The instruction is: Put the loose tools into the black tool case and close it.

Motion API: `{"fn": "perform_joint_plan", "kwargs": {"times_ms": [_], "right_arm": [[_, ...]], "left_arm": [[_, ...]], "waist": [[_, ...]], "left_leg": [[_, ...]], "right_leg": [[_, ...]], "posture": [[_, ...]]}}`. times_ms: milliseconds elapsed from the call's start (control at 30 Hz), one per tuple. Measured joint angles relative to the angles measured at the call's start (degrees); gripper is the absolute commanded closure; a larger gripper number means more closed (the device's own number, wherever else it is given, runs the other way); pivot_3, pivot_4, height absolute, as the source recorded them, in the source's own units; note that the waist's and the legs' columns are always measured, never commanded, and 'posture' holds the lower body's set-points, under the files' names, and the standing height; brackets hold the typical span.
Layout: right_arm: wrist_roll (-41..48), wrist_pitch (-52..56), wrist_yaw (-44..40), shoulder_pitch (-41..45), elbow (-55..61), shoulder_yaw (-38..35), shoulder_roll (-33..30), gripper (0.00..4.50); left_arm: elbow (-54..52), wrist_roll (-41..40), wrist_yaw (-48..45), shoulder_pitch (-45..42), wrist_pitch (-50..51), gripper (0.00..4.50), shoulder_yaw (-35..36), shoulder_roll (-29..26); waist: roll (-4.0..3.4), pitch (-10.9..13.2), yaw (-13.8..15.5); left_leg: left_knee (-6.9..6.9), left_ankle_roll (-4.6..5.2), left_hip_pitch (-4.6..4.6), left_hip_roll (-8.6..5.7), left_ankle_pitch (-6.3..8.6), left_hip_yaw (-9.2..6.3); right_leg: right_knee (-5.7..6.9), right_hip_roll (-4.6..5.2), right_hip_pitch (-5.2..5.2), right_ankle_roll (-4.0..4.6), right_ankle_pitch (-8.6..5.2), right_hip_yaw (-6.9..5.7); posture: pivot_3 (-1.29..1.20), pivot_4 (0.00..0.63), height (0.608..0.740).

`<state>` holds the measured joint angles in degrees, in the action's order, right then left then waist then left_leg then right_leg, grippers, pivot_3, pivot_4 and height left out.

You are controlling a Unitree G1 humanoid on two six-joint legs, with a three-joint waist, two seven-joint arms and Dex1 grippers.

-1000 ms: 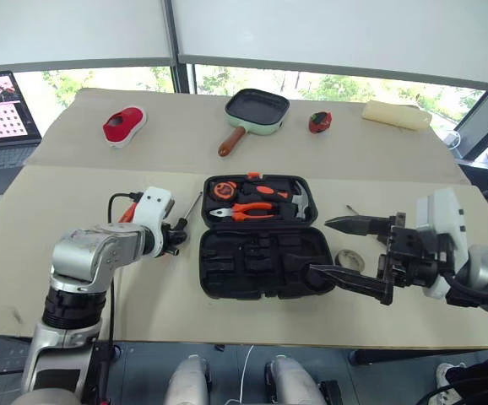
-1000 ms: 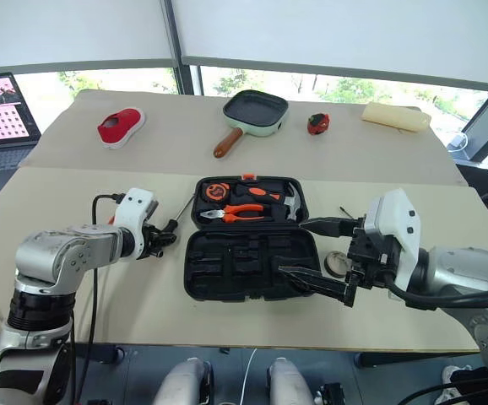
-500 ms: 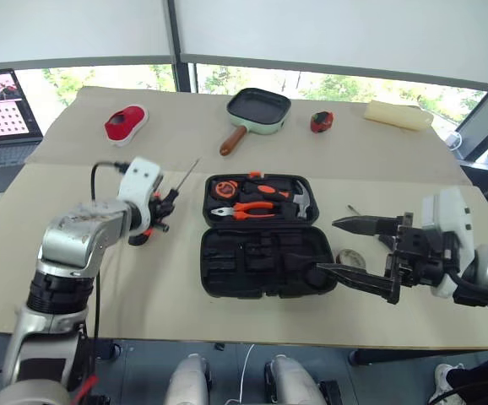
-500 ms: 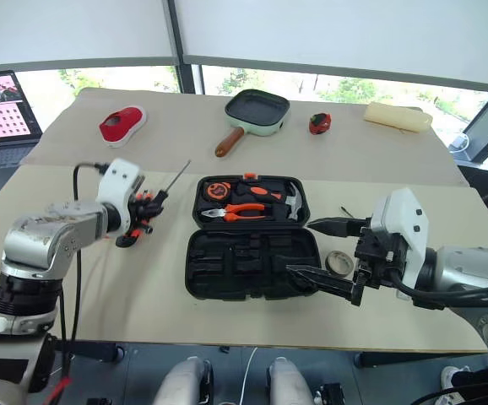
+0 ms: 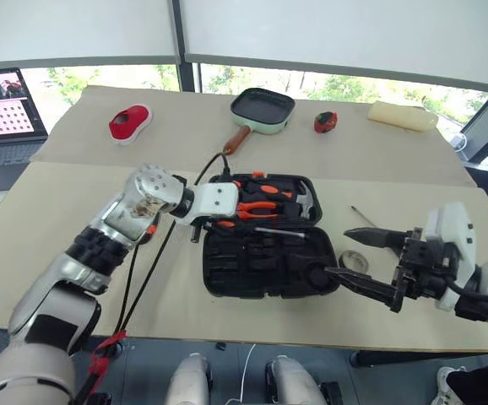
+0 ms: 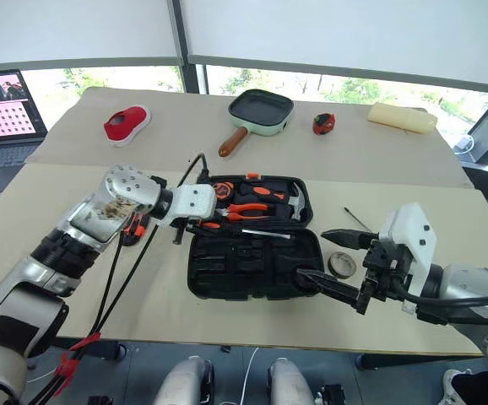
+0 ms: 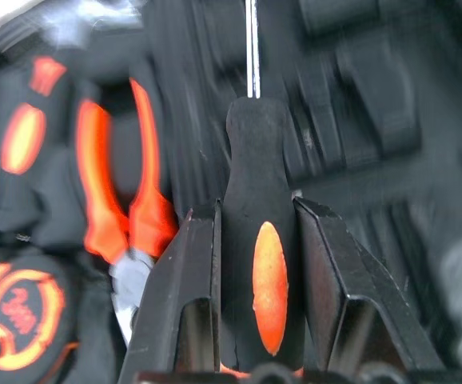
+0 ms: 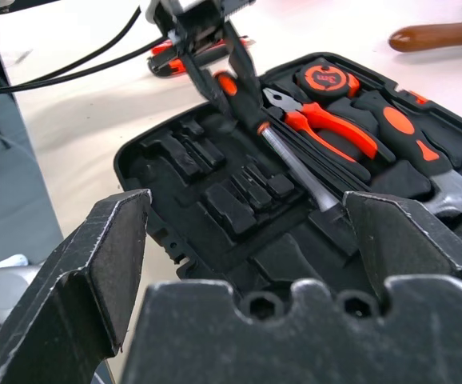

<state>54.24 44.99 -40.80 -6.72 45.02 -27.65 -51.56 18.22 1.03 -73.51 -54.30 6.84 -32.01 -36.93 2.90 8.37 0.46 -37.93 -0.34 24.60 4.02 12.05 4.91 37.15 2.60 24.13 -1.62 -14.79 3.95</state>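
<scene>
The left gripper (image 7: pixel 256 240) clamped a black-and-orange-handled screwdriver (image 7: pixel 259 240) over the open black plastic tool case (image 5: pixel 265 268); it likely needed aligning with a moulded slot. The right gripper (image 5: pixel 371 261) stood apart.

On the table's (image 5: pixel 75 253) far half lie a red slipper (image 5: pixel 130 123), a green-rimmed pan (image 5: pixel 262 108), a small red toy (image 5: pixel 324 121) and a cream roll (image 5: pixel 402 115); a laptop (image 5: pixel 6 114) sits far left.

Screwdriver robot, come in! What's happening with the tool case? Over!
Left gripper shut on screwdriver, over open black tool case. Right gripper open, empty, beside case. Tape roll loose on table. Nothing blocking.
</scene>
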Motion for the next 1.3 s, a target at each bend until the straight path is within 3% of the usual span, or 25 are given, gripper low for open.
{"fn": "perform_joint_plan", "kwargs": {"times_ms": [200, 533, 600, 833, 867, 1000, 1100, 1300], "right_arm": [[0.41, 0.0, 2.24, -1.92, 2.16, -1.46, 0.56, 0.0], [0.65, -0.03, 2.79, -1.23, 2.12, -1.72, 0.6, 0.0], [0.65, -0.03, 2.78, -0.85, 1.54, -1.7, 0.6, 0.0], [0.65, -0.03, 3.2, 0.18, 0.61, -1.0, 0.6, 0.0], [0.62, -0.03, 3.34, 0.19, 0.61, -0.68, 0.6, 0.0], [0.48, -0.05, 3.53, 0.19, 0.57, 0.14, 0.61, 0.0], [0.43, -0.14, 3.62, 0.56, 0.44, 0.5, 0.61, 0.0], [0.02, -0.65, 3.79, 1.13, 0.34, 1.6, 0.61, 0.0]], "left_arm": [[2.85, 4.11, 0.27, -1.35, 3.67, 3.65, -0.04, 3.59], [-1.09, 6.92, 1.33, -1.16, 14.82, 3.65, 0.45, 6.03], [-1.92, 7.27, 1.33, -0.82, 15.19, 2.64, 0.48, 5.97], [-5.47, 6.93, -0.72, 1.01, 16.23, 0.21, 0.69, 5.07], [-5.84, 6.6, -0.96, 1.01, 17.02, 0.04, 0.8, 5.08], [-5.53, 5.75, -0.37, 0.31, 18.11, 0.04, 2.42, 5.37], [-3.76, 5.55, 0.45, -1.34, 17.95, 0.83, 3.83, 6.32], [-0.42, 5.71, 1.33, -2.2, 15.1, 3.05, 4.02, 8.54]], "waist": [[-0.01, -0.01, 0.22], [-0.06, -0.04, 0.18], [-0.06, -0.04, 0.19], [-0.06, -0.03, 0.23], [-0.06, -0.03, 0.23], [-0.07, -0.02, 0.15], [-0.06, -0.02, 0.17], [-0.07, -0.02, 0.15]], "left_leg": [[-0.15, 0.04, 0.02, -0.04, -0.02, -0.08], [-0.36, 0.12, 0.02, -0.08, -0.07, -0.19], [-0.36, 0.13, 0.03, -0.08, -0.07, -0.2], [-0.43, 0.13, 0.06, -0.09, -0.07, -0.2], [-0.46, 0.13, 0.08, -0.09, -0.08, -0.2], [-0.51, 0.13, 0.1, -0.08, -0.08, -0.22], [-0.53, 0.13, 0.12, -0.09, -0.08, -0.22], [-0.54, 0.13, 0.12, -0.09, -0.08, -0.22]], "right_leg": [[0.04, 0.0, -0.09, -0.07, -0.01, -0.01], [0.18, -0.02, -0.19, -0.1, 0.0, 0.0], [0.2, -0.02, -0.19, -0.1, 0.0, 0.0], [0.34, -0.02, -0.12, -0.11, 0.0, 0.01], [0.38, -0.02, -0.1, -0.11, 0.0, 0.01], [0.44, -0.03, -0.06, -0.12, -0.01, 0.01], [0.43, -0.03, -0.06, -0.12, -0.01, 0.02], [0.45, -0.03, -0.06, -0.12, -0.01, 0.02]], "posture": [[0.0, 0.15, 0.74], [0.0, 0.15, 0.74], [0.0, 0.15, 0.74], [0.0, 0.15, 0.74], [0.0, 0.15, 0.74], [0.0, 0.15, 0.74], [0.0, 0.15, 0.74], [0.0, 0.15, 0.74]]}}
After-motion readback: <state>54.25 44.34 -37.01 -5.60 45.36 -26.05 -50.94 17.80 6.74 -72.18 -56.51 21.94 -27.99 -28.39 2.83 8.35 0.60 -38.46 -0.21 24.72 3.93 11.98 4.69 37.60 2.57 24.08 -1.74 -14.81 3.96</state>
